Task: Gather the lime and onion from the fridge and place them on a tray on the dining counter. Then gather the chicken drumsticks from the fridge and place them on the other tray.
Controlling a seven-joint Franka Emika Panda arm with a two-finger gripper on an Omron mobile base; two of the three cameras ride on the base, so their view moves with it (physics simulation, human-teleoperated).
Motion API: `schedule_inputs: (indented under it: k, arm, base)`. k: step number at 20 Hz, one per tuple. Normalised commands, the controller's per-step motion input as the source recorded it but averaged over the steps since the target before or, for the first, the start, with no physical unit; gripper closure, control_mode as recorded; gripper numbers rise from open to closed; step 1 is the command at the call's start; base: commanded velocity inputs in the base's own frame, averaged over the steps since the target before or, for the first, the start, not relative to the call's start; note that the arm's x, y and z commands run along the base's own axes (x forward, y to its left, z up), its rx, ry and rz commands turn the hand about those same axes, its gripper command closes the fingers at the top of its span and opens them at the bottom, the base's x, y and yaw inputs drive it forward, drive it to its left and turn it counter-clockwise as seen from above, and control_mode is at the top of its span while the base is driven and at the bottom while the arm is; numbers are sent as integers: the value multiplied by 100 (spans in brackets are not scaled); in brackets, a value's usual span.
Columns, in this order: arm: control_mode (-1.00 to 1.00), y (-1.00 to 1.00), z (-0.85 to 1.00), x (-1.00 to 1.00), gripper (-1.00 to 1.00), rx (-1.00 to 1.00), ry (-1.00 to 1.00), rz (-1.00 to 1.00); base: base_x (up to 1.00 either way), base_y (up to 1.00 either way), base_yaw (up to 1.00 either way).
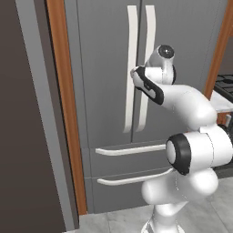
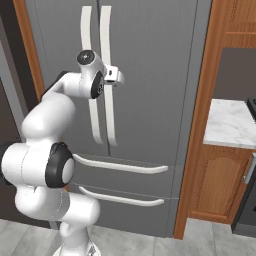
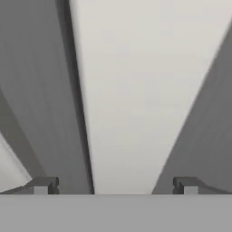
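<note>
The pincer (image 3: pixel 115 185) stood spread wide, straddling a long curved white handle (image 3: pixel 136 90) of the tall dark-grey fridge (image 2: pixel 150 75), its doors closed.

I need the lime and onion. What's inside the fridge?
Nothing inside shows: the fridge has both doors and both drawers shut, hiding any food. The open gripper straddles the right door's white handle, not yet closed on it.
</note>
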Motion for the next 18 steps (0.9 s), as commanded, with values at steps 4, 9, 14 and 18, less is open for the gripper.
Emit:
schedule_inputs:
  k: [4,9,14,18]
  arm:
    - [-100,-4,0,21,-100,0,-6,0]
    - [-100,-16,0,24,-100,0,-2,1]
    - [-100,-9,0,41,-100,0,0,4]
    - [-100,0,-4,61,100,0,0,4]
  base:
    - [0,0,0]
    - [0,0,0]
    - [0,0,0]
    - [0,0,0]
